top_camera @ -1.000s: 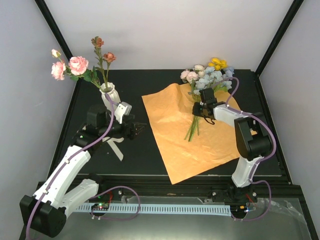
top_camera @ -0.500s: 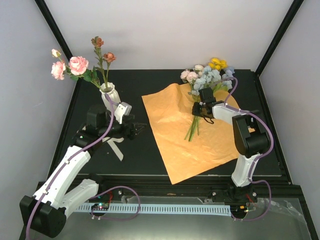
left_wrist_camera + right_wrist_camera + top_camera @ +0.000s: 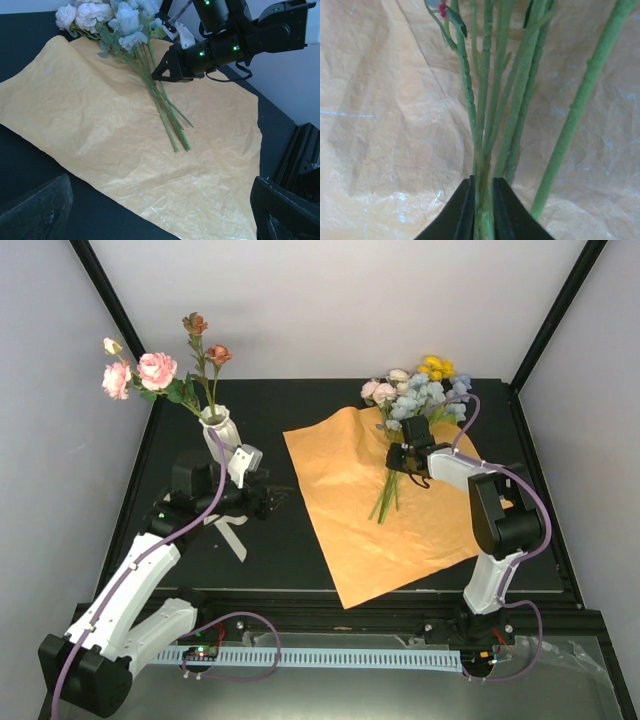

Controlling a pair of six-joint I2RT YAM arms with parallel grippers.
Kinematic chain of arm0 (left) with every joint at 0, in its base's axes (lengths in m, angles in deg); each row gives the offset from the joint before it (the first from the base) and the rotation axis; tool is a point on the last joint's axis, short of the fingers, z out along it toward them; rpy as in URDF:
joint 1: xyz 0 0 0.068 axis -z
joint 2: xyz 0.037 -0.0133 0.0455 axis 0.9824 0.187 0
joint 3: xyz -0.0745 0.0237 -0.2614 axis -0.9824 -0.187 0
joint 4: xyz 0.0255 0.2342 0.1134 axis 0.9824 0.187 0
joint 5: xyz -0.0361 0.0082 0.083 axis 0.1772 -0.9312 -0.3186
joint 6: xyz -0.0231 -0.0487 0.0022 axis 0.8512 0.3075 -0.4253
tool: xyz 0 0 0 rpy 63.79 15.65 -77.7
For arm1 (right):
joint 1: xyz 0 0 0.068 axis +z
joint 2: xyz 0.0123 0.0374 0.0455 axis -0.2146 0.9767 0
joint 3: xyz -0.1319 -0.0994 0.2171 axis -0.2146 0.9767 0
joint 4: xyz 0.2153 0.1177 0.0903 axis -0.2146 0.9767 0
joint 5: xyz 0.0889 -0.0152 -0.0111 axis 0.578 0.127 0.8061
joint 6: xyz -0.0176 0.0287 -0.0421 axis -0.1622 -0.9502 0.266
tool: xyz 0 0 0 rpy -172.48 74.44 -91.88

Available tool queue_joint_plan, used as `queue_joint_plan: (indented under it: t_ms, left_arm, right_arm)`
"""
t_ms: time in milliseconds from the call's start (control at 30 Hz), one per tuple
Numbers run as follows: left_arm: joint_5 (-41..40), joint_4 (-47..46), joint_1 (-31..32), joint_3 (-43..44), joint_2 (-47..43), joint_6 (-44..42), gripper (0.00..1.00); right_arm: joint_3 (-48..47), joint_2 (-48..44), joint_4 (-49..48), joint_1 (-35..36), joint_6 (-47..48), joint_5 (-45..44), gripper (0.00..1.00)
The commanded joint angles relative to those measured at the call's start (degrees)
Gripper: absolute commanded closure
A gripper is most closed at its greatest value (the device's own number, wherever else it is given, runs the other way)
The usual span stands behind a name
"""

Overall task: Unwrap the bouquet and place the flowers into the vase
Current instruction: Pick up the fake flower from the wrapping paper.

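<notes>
Orange paper [image 3: 350, 510], stems [image 3: 520, 95] pinched in right pincer [image 3: 482, 184], wrist view only

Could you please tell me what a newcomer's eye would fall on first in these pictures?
A large sheet of orange paper lies spread open right of centre, with loose flowers on its far corner. The right pincer is pinched on their green stems. At far left, a ribbed white vase already holds pink roses.

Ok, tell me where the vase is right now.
In the top view the vase stands on the left side of the table, just beyond the left gripper and left of the orange paper, holding pink flowers.
</notes>
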Motion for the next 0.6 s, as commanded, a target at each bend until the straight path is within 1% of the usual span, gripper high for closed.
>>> queue_joint_plan:
  t_ms: [0, 200, 567]
  left_arm:
    - [0.85, -0.81, 0.19, 0.00, -0.84, -0.70, 0.01]
    - [0.82, -0.98, 0.19, -0.07, -1.02, -0.70, 0.01]
    - [-0.02, -1.16, 0.19, -0.35, -1.55, -0.46, 0.01]
  right_arm:
    - [-0.10, -0.99, -2.74, -0.69, -0.76, -2.34, 0.83]
    - [-3.38, 1.61, -1.27, -1.06, -0.26, -2.78, 0.75]
    - [-5.08, 5.82, -2.53, -1.95, 0.12, 0.77, 0.77]
